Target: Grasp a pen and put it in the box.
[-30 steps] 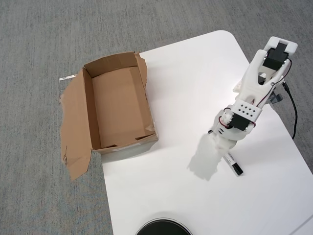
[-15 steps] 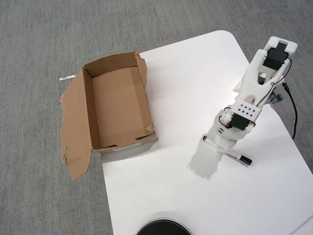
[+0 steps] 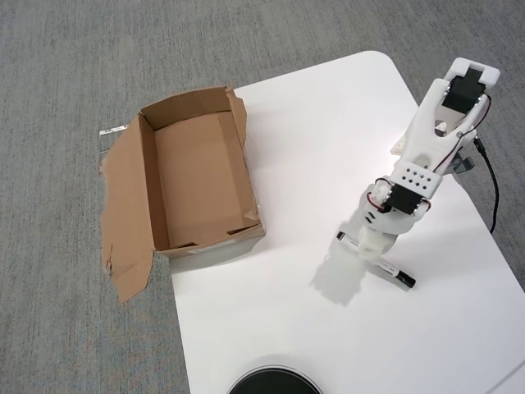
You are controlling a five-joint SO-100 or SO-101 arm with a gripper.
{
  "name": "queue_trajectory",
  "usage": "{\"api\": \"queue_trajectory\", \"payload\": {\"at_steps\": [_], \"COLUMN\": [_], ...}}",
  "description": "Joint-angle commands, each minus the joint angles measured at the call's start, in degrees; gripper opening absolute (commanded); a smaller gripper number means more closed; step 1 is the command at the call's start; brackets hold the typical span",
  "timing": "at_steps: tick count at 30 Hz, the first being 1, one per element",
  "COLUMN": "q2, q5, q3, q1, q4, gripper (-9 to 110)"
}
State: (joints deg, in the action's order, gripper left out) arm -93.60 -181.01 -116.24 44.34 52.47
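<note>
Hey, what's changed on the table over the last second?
The pen swung around under the gripper: it pointed down the overhead view, now it lies crosswise, both ends showing beside the gripper. It's clamped. The box stayed put.

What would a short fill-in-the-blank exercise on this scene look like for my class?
1. The box holds ____ objects.
2. The pen is held in the gripper over the ____ table.
3. The box's torn flap spreads over the ____ carpet.

Answers: no; white; grey
</note>
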Motion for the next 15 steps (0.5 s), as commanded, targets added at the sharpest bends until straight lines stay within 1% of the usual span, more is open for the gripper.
{"api": "queue_trajectory", "payload": {"at_steps": [1, 10, 15], "q2": [-5.0, -9.1, -9.1], "q5": [0.0, 0.2, 0.2], "q3": [3.6, 14.3, 18.2], "q1": [-0.5, -6.7, -7.6], "q4": [-0.3, -0.3, 0.4], "gripper": [1, 1, 1]}}
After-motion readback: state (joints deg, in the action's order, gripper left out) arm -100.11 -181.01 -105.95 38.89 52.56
